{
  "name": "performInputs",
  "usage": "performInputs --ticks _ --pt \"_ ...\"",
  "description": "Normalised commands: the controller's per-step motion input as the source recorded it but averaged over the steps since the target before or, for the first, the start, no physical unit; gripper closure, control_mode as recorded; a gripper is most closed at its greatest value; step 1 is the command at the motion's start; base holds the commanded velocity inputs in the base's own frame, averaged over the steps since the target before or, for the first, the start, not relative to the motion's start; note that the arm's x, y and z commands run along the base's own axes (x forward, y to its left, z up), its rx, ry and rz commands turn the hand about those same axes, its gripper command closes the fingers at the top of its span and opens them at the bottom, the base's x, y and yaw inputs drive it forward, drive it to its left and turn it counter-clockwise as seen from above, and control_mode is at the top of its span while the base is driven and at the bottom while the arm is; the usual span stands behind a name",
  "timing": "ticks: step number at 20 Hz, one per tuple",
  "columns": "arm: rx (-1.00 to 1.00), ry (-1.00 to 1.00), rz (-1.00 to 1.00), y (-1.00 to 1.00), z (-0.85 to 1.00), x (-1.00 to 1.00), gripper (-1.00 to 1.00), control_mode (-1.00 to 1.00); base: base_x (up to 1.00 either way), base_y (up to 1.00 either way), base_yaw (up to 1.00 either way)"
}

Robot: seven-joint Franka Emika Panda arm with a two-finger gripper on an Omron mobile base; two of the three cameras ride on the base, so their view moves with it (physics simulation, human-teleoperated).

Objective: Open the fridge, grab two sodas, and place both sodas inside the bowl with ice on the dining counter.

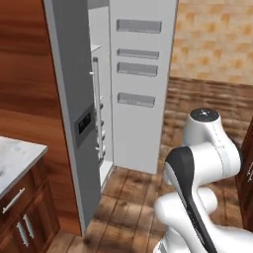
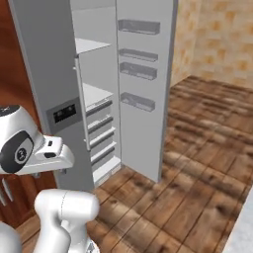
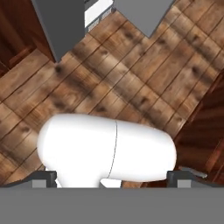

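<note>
The fridge (image 1: 74, 99) stands tall and grey ahead of me. Its left door, with a dark dispenser panel (image 2: 64, 113), is shut. The right door (image 2: 143, 84) is swung wide open, with grey bins on its inner face. Inside, white shelves and drawers (image 2: 96, 121) show, and no bottle stands on the parts I can see. My gripper (image 3: 113, 178) points down at the wood floor in front of the fridge, well short of it. It is open, with its fingertips (image 3: 43, 177) far apart and nothing between them. The sodas, the bowl with ice and the dining counter are out of view.
A marble-topped cabinet (image 1: 15, 160) with drawers stands at the left, and reddish wood cabinets (image 1: 24, 64) flank the fridge. Dark wood cabinetry (image 1: 247, 168) rises at my right. The plank floor (image 2: 197, 163) runs open in front of the fridge door.
</note>
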Motion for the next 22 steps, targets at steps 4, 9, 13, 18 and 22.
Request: performInputs --ticks 4,9,13,18,22 --pt "0.0 0.0 0.0 0.0 0.0 0.0 -1.0 1.0 0.6 -0.05 0.33" --pt "0.0 0.0 0.0 0.0 0.0 0.0 -1.0 1.0 0.48 -0.15 0.41" --pt "0.0 0.0 0.0 0.0 0.0 0.0 -1.0 1.0 0.46 -0.28 0.45" --pt "0.0 0.0 0.0 0.0 0.0 0.0 -1.0 1.0 0.64 -0.23 0.45" --pt "0.0 0.0 0.0 0.0 0.0 0.0 -1.0 1.0 0.63 -0.1 0.44"
